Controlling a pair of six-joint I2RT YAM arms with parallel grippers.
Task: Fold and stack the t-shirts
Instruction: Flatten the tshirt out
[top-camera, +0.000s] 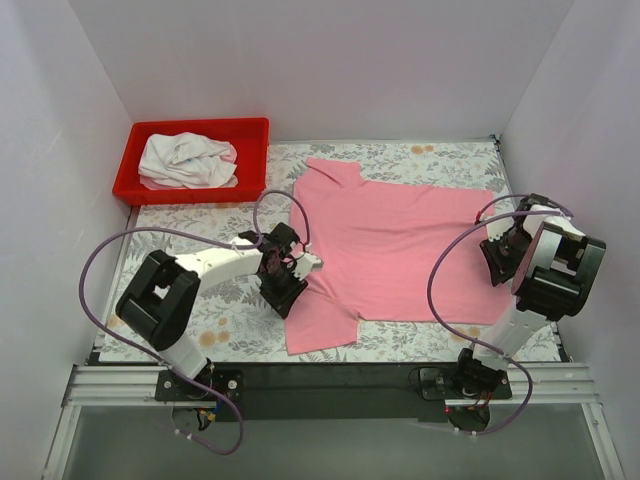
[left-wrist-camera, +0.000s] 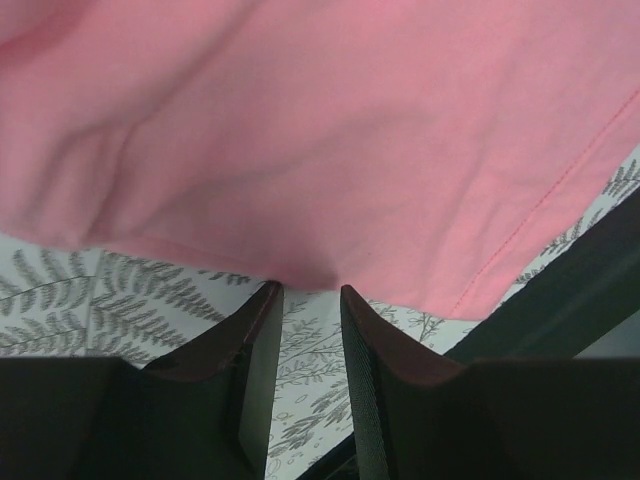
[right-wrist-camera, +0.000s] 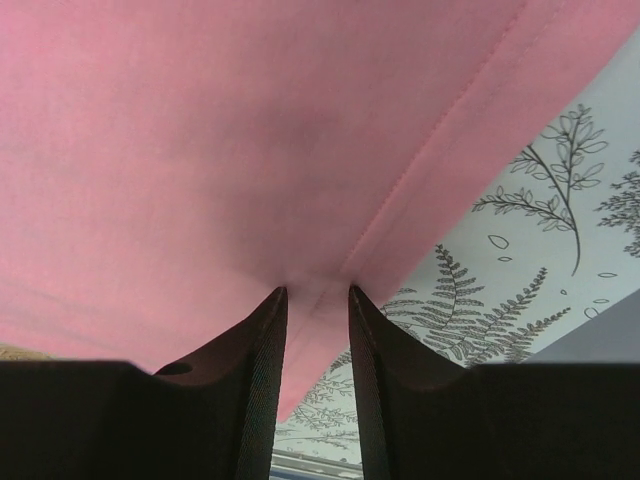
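The pink t-shirt (top-camera: 400, 240) lies spread flat on the fern-print tablecloth, with one sleeve toward the near edge. My left gripper (top-camera: 298, 262) sits at the shirt's left edge. In the left wrist view its tips (left-wrist-camera: 307, 288) touch the pink edge (left-wrist-camera: 300, 150), with a narrow gap showing only tablecloth. My right gripper (top-camera: 497, 250) is at the shirt's right hem. In the right wrist view (right-wrist-camera: 317, 290) the jaws are slightly apart, with the stitched hem (right-wrist-camera: 315, 330) lying between them. The white t-shirt (top-camera: 188, 160) lies crumpled in the red bin (top-camera: 200, 125).
The red bin stands at the back left corner. White walls close in the back and both sides. The black table rail (top-camera: 330, 375) runs along the near edge between the arm bases. Purple cables loop over both arms.
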